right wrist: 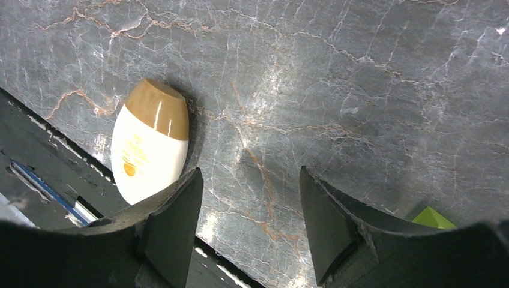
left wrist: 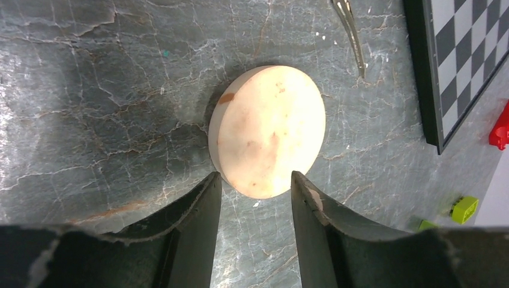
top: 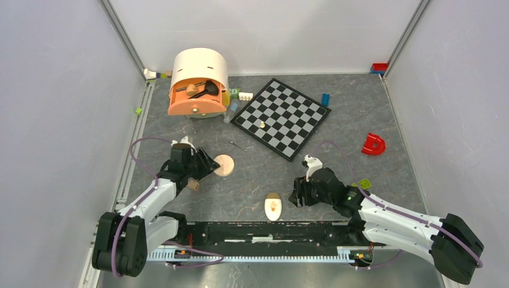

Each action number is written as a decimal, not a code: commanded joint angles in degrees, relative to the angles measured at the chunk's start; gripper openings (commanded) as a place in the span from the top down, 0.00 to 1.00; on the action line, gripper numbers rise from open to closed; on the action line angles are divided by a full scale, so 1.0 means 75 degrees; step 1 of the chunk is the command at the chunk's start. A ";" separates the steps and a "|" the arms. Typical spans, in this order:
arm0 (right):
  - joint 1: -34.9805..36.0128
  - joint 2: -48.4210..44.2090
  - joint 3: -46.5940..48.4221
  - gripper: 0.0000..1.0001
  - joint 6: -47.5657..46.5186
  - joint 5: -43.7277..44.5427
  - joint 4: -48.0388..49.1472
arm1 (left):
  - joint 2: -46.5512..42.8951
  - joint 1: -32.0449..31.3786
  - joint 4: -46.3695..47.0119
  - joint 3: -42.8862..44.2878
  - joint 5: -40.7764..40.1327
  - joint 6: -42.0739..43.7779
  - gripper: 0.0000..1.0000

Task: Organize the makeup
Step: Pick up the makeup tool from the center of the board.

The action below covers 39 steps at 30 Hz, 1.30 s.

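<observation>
**Both jaws open, compact and cream oval lying loose on the desk**

The grey marbled desk [top: 336, 168] carried a black-and-grey chessboard [top: 282, 117], set at an angle near the middle of the far edge. Towards the far-left corner stood a peach-and-white drum-shaped holder [top: 199, 84] with dark-handled brushes [top: 201, 89] lying in its open front.

The left jaws hung low over the left half of the desk, spread wide and holding nothing. Their tips flanked the near rim of the round peach compact [left wrist: 267, 130], which lay flat on the desk, closer to the near edge than the far one. Whether the tips touched it could not be told.

The right jaws sat near the near edge, right of the middle, also wide open and empty. The cream oval [right wrist: 150, 144], with its tan cap, lay flat just beside them at the middle of the near edge, one end against the black rail there.

A red piece [top: 373, 144] lay towards the right edge, well apart from both arms. A thin metal tool [left wrist: 351, 36] rested between the compact and the chessboard. A small green brick [top: 364, 183] lay close by the right arm.
</observation>
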 commanded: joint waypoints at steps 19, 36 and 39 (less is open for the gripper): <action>0.0025 -0.0341 0.0179 0.33 0.0003 0.0026 0.0042 | 0.1228 -0.0137 0.1037 0.0130 -0.0452 -0.0220 0.82; 0.0033 -0.0380 0.0010 0.33 0.0045 0.0013 0.0138 | -0.1156 -0.0137 -0.2200 0.2200 -0.1465 -0.0101 0.98; 0.0025 -0.0359 0.0042 0.33 0.0025 0.0017 0.0118 | -0.1352 -0.0137 -0.2490 0.2650 -0.1582 -0.0081 0.98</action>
